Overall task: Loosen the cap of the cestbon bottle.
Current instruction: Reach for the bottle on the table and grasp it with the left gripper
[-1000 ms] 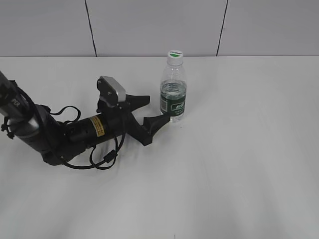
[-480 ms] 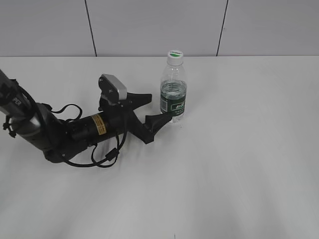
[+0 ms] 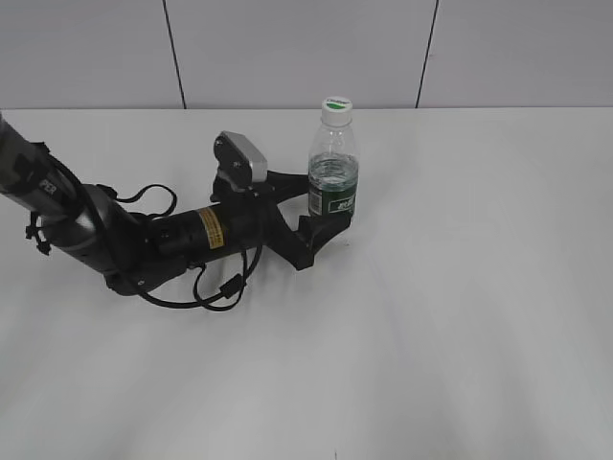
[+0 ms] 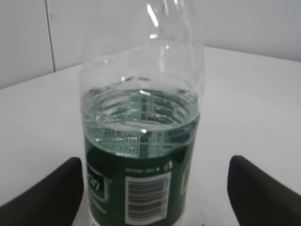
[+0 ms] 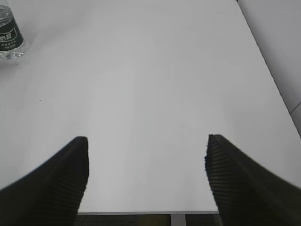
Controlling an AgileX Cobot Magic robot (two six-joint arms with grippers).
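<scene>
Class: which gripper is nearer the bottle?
Left. The left gripper has its open jaws on either side of the bottle; the right gripper, also open, hangs far off across the table.

A white table (image 3: 460,316) fills the foreground; behind its far edge rises a grey panelled wall (image 3: 287,48) with dark seams.
</scene>
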